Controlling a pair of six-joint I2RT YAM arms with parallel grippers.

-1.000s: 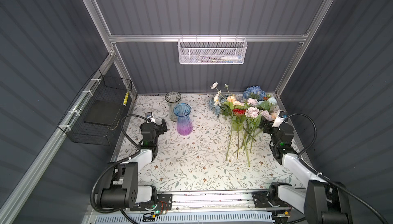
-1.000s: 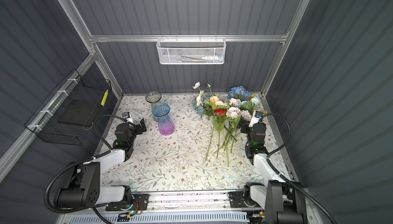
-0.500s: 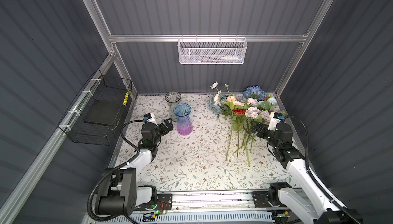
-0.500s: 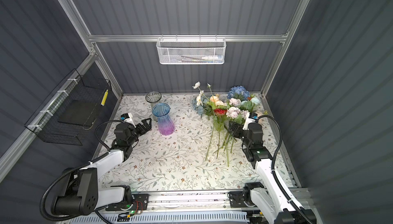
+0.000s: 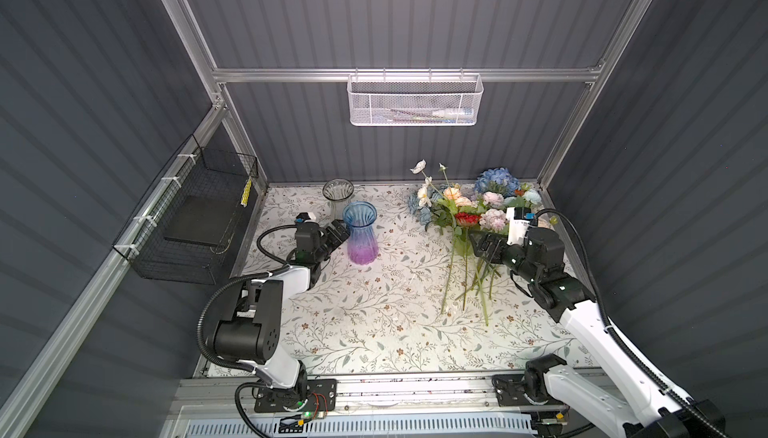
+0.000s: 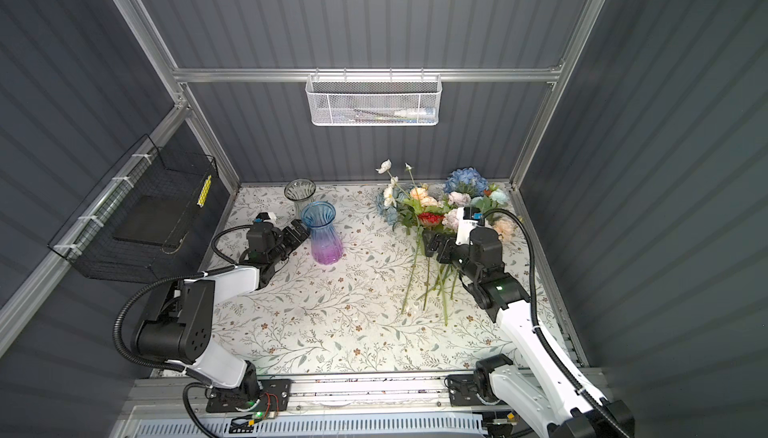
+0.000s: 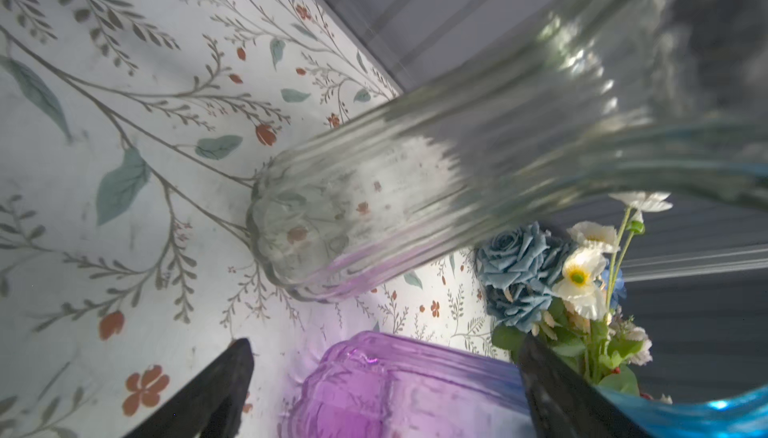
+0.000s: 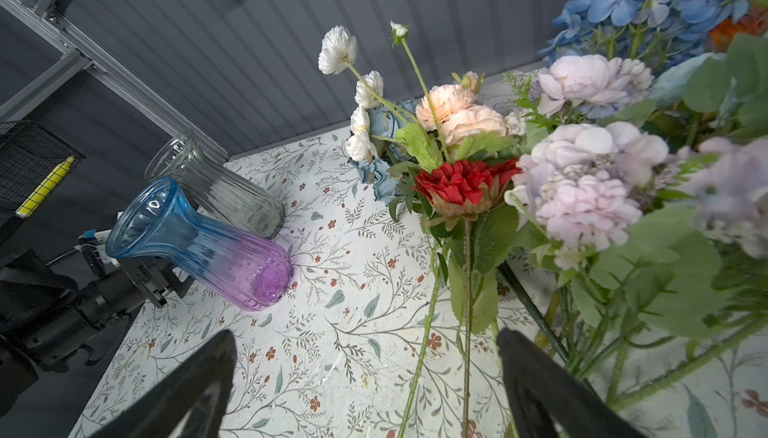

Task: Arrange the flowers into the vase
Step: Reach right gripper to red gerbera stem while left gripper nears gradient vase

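Both jaws stand wide open, holding nothing.

Right gripper (image 5: 478,244): two stems of the flowers (image 5: 465,207) lie ahead of and below its jaws, heads beyond the tips.

Left gripper (image 5: 338,232): blue-purple vase (image 5: 360,232) just ahead of its fingertips.

Risk: the stems cross, so closing may grab several; a nudge could tip the vase.

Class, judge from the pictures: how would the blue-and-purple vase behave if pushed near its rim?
The blue vase stands tall for its base, so a high push would probably tip it. It looks like ribbed glass: likely rigid, smooth to grip and breakable.
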